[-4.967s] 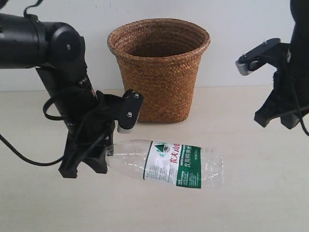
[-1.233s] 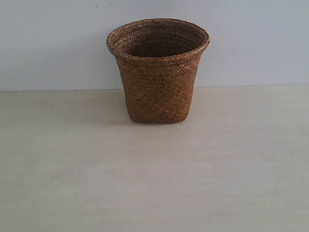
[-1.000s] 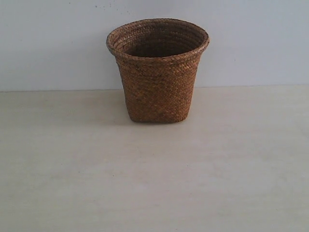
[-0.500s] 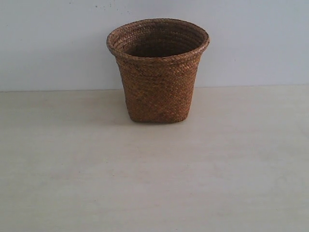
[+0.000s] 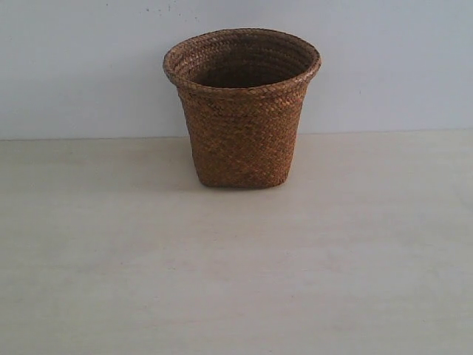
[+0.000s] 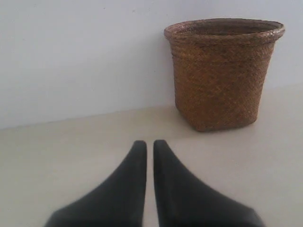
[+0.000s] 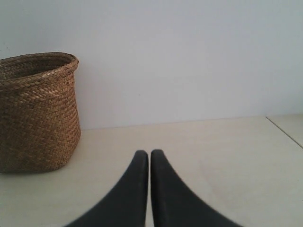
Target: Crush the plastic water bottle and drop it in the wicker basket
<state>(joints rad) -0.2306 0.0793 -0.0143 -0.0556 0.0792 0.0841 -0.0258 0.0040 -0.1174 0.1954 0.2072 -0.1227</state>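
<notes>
The wicker basket (image 5: 242, 111) stands upright on the pale table at the back middle, wide rolled rim on top. It also shows in the left wrist view as the wicker basket (image 6: 222, 73) and at the edge of the right wrist view as the wicker basket (image 7: 35, 113). No plastic water bottle shows in any view; the basket's inside is hidden from these angles. My left gripper (image 6: 149, 143) is shut with nothing between its black fingers, well short of the basket. My right gripper (image 7: 149, 152) is shut and empty too. Neither arm appears in the exterior view.
A plain light wall (image 5: 384, 59) rises right behind the basket. The beige table (image 5: 236, 274) spreads in front of it. A table edge or seam (image 7: 286, 130) runs at the side of the right wrist view.
Earlier the left gripper held the bottle by its neck before the basket, the right arm nearby. Now both arms and the bottle are gone from the exterior view; the last second is unchanged.
</notes>
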